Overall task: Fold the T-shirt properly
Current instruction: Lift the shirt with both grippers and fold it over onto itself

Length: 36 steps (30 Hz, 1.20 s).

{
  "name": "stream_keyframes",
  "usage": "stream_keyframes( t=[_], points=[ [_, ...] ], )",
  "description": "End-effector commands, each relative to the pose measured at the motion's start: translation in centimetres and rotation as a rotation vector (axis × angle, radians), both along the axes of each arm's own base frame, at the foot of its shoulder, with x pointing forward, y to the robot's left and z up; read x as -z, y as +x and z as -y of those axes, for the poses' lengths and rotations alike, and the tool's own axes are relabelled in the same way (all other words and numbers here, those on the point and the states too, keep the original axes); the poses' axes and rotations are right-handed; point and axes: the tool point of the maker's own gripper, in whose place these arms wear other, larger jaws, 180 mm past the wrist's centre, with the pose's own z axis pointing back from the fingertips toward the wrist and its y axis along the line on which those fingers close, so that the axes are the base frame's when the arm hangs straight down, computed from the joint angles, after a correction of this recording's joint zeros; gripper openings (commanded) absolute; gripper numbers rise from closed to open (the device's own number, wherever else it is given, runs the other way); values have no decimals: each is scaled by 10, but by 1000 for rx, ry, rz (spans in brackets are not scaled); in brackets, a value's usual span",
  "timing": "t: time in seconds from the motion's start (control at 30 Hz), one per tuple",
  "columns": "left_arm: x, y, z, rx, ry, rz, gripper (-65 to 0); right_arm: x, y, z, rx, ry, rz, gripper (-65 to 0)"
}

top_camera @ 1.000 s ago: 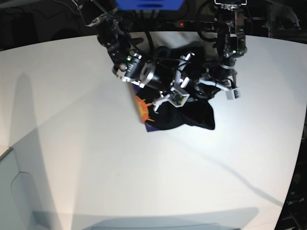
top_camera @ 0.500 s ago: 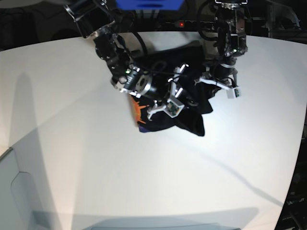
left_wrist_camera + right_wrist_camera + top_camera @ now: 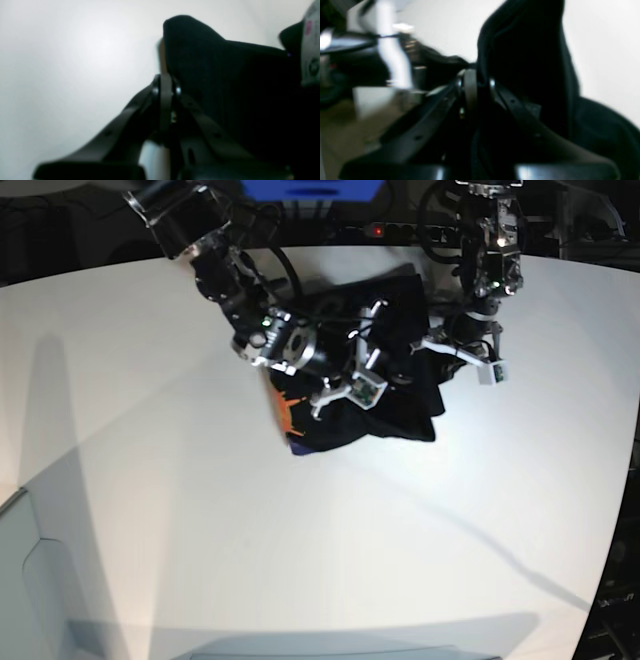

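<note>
The black T-shirt [image 3: 400, 412] hangs bunched between my two arms over the far middle of the white table [image 3: 300, 530]. Its orange print [image 3: 285, 412] shows at the lower left edge. My right gripper [image 3: 385, 368] is shut on a fold of the T-shirt [image 3: 527, 50]; in the right wrist view the fabric rises from between the closed fingers of the right gripper [image 3: 475, 77]. My left gripper [image 3: 440, 355] is at the shirt's right side. In the left wrist view the left gripper [image 3: 166, 75] is shut, with the T-shirt's edge at its tip.
A blue box [image 3: 310, 188] and dark cables lie along the table's far edge behind the arms. A pale grey bin [image 3: 20, 580] sits at the front left corner. The table's right edge curves away near the left arm.
My right arm has come down a little with the shirt. The fabric has bunched tighter and its hanging lower corner has risen. The left gripper has barely moved.
</note>
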Motion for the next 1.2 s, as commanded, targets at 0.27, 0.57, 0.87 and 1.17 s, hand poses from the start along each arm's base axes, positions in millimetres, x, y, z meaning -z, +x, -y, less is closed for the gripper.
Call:
stream_keyframes(
  t=[0.27,0.57,0.87,1.17],
  points=[
    [-10,6,-2,-2,6,39,-650,-7,12,-22,-7,50,-9,-650],
    [-10,6,-3,-2,7,39,-650,-1,14,-14,-6,23,-5,-650],
    [-12,8,-3,-2,7,44,-650,1,11,-10,-9,16,-7,-531],
    [-22,10,-8,14,33,68,-650,-58,0,1,22,129,109,-231]
  ],
)
